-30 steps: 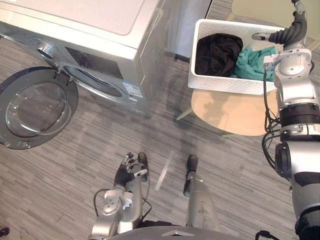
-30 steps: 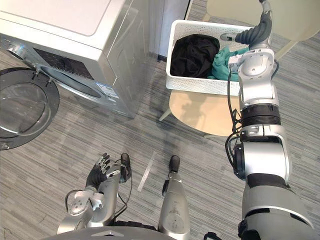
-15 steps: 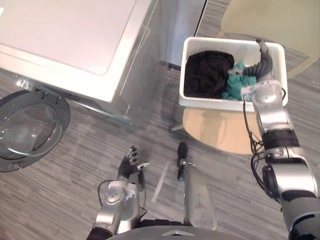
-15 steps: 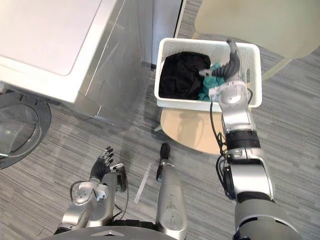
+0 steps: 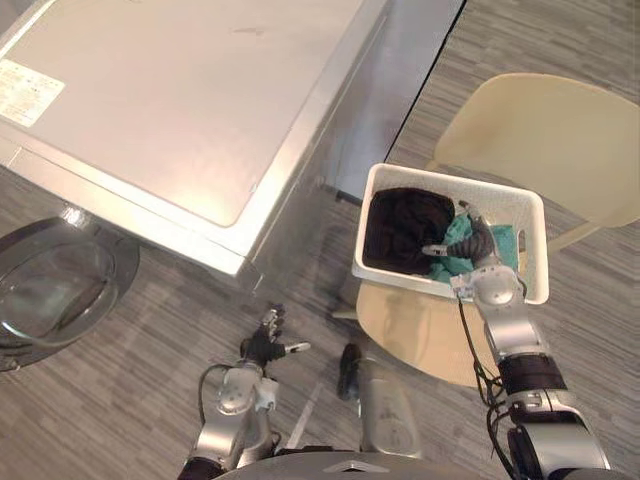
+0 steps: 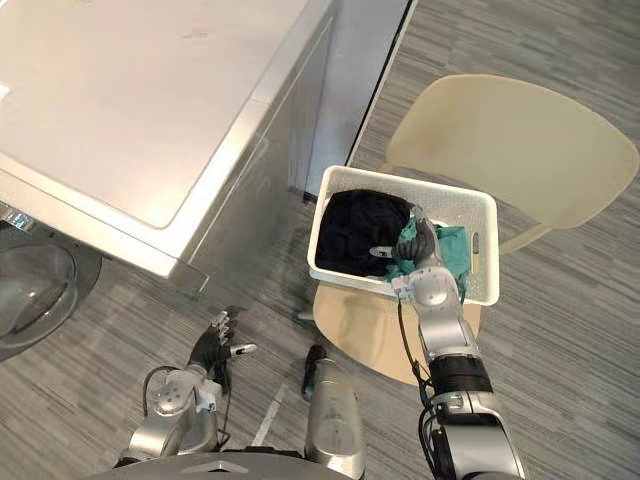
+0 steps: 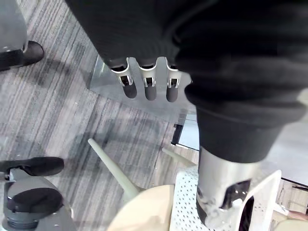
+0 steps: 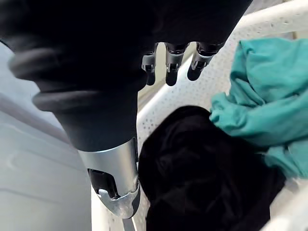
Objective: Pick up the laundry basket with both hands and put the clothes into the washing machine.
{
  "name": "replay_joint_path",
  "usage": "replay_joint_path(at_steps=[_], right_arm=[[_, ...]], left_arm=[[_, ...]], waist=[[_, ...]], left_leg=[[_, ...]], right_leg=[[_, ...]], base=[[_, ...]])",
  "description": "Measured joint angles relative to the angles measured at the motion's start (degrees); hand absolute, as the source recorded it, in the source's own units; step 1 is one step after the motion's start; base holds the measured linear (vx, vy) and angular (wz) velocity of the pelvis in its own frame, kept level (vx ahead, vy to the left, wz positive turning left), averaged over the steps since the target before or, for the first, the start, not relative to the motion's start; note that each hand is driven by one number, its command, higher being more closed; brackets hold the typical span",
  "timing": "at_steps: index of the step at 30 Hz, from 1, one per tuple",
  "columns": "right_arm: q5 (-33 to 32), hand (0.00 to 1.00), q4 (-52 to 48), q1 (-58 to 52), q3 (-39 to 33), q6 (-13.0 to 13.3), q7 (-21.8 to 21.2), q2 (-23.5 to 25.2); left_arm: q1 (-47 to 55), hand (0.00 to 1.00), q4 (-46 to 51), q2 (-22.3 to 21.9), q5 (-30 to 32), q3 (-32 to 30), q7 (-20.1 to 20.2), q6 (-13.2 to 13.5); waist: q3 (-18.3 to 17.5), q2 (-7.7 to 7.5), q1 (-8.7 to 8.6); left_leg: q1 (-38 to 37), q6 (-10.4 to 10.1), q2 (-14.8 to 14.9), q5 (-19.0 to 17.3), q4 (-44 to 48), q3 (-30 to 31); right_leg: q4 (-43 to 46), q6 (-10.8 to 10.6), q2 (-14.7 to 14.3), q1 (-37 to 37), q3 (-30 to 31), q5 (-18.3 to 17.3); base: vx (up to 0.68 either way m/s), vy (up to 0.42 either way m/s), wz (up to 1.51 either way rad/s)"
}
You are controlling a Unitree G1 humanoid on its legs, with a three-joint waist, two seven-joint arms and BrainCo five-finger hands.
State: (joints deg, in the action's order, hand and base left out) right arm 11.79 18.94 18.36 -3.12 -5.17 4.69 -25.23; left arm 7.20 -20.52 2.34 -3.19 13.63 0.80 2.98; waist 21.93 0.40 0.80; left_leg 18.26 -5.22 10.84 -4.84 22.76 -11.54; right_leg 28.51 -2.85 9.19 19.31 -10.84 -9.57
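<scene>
Nearest of all, the left hand (image 5: 266, 345) hangs low over the grey plank floor (image 5: 120, 410), its fingers straight and spread with the thumb out to the side, grasping nothing. Off to the left at about the same depth, the round glass door (image 5: 55, 290) of the washing machine (image 5: 180, 110) stands swung open. A little further on and to the right, the pale round wooden seat of a chair carries the white perforated laundry basket (image 5: 438, 289), which sits on the seat's far part and overhangs it slightly. The right hand (image 5: 472, 242) is reached out over the basket's middle, above the clothes; in its wrist view the fingers (image 8: 168, 72) are loosely extended and the thumb points away, closed round nothing, and it seems to hover just over the cloth rather than press on it, though contact is hard to judge. Inside the basket a black garment (image 5: 402, 228) fills the half nearer the machine and a teal garment (image 8: 262, 96) lies bunched in the other half, the two touching. Beyond the basket rises the chair's pale yellow backrest (image 5: 545, 145), and the machine's broad silver top stretches away on the left
</scene>
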Motion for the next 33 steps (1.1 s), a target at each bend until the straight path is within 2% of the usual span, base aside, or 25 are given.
replay_joint_path(at_steps=[4,8,12,16,22,29,33], right_arm=[[1.04,0.0,3.52,3.4,2.45,0.0,-1.05,0.13],[1.62,0.0,9.83,9.77,2.4,-0.07,-0.78,-0.88],[2.65,0.0,18.04,18.15,2.44,-0.25,-0.32,-6.05],[7.51,0.0,27.28,27.45,3.28,-0.31,2.03,-11.44],[11.06,0.0,33.74,33.36,5.73,-1.29,2.57,-13.75],[10.67,0.0,38.56,42.1,13.82,-1.08,3.55,-14.46],[8.64,0.0,40.76,46.06,21.33,-0.15,3.46,-15.47]], left_arm=[[0.86,0.0,-0.33,2.18,-0.01,-1.37,-0.68,-0.01],[0.66,0.0,-0.22,2.22,-0.09,-2.41,-1.92,0.08],[0.28,0.0,0.9,1.54,-0.61,-2.4,-2.24,0.16],[-1.09,0.0,1.81,1.08,-2.33,-3.12,-4.4,0.76],[-2.79,0.0,1.82,-1.03,-7.36,-3.87,-6.76,0.92],[-6.73,0.0,1.99,-3.51,-10.83,-1.78,-6.92,2.03],[-8.67,0.0,2.18,-4.1,-12.25,-0.66,-7.24,2.19]], waist=[[0.06,0.07,1.29],[0.3,0.21,1.04],[2.15,1.51,1.15],[3.84,2.16,1.92],[4.35,2.63,2.7],[4.4,2.72,3.42],[4.4,2.72,3.98]], left_leg=[[0.99,0.99,-1.58,-0.24,-0.92,-1.7],[3.4,2.59,-2.72,0.79,-1.97,-1.98],[5.83,3.55,-3.36,1.79,-2.23,-1.97],[8.23,4.1,-3.96,4.08,-4.74,-2.36],[10.16,4.28,-4.33,6.3,-6.58,-1.97],[11.56,3.52,-4.53,9.58,-11.66,-1.27],[12.42,3.1,-4.37,11.34,-14.35,-1.25]], right_leg=[[-4.05,-1.77,0.71,0.65,2.07,3.37],[-7.86,-2.5,1.2,1.83,2.36,6.55],[-10.53,-2.84,1.45,3.05,2.35,9.12],[-14.27,-2.95,1.42,4.93,2.32,12.27],[-14.92,-3.04,1.48,6.89,1.58,13.23],[-14.36,-2.42,1.42,9.79,-0.24,13.09],[-13.63,-1.91,1.58,11.61,-1.19,12.8]], base=[[-0.07,0.163,-0.12],[-0.1,0.097,0.0],[-0.08,0.064,0.02],[-0.05,0.033,0.0],[0.02,-0.012,0.06],[0.01,-0.039,0.11],[0.0,-0.041,0.08]])
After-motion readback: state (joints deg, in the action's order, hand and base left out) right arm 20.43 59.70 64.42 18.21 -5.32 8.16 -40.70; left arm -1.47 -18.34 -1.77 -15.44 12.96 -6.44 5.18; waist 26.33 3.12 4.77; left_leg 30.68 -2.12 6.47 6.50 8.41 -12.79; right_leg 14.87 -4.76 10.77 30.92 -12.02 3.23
